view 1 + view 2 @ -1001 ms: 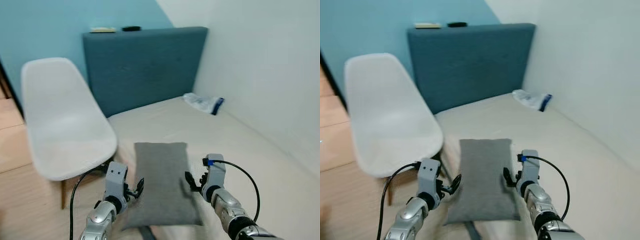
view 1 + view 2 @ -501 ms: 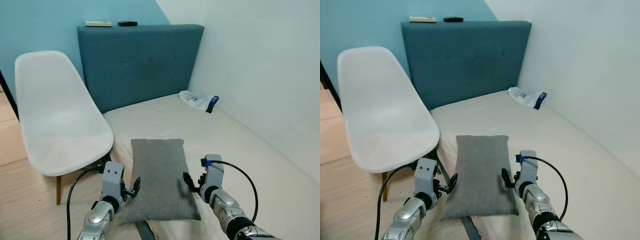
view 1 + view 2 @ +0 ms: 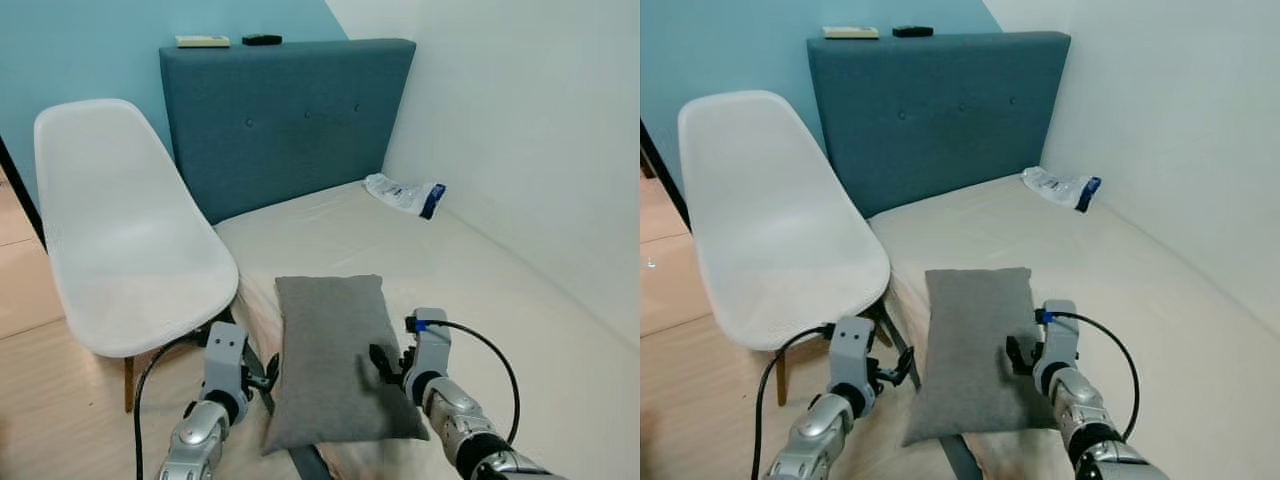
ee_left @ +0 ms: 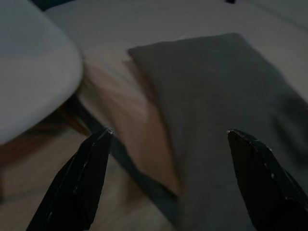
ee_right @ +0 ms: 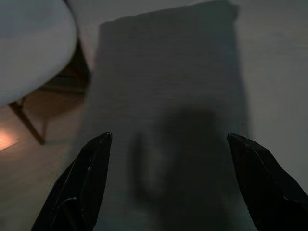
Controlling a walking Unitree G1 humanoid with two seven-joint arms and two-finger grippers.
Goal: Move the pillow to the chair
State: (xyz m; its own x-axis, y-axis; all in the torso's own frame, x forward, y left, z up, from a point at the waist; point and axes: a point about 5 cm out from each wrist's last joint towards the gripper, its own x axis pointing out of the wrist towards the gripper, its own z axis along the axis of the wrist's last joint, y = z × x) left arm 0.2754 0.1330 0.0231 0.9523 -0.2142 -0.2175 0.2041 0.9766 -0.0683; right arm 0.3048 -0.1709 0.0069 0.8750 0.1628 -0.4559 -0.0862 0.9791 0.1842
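Note:
A grey pillow (image 3: 335, 360) lies lengthwise on the near edge of the beige bed (image 3: 480, 270); its near left corner hangs slightly over the bed's edge. A white shell chair (image 3: 130, 250) stands on the floor just left of the bed, its seat bare. My left gripper (image 3: 268, 372) is open, low beside the pillow's left edge, between pillow and chair. My right gripper (image 3: 383, 362) is open over the pillow's right side. The left wrist view has the pillow (image 4: 226, 110) between its spread fingers (image 4: 86, 178). The right wrist view looks down on the pillow (image 5: 168, 96).
A dark blue headboard (image 3: 290, 110) closes the bed's far end, with two small flat objects (image 3: 203, 41) on top. A clear plastic packet (image 3: 405, 194) lies at the bed's far right by the white wall (image 3: 540, 130). Wooden floor (image 3: 40, 380) lies to the left.
The whole picture has shifted, so the camera moved. My right gripper now reaches over the pillow's right side, and the left one stands a little off its left edge.

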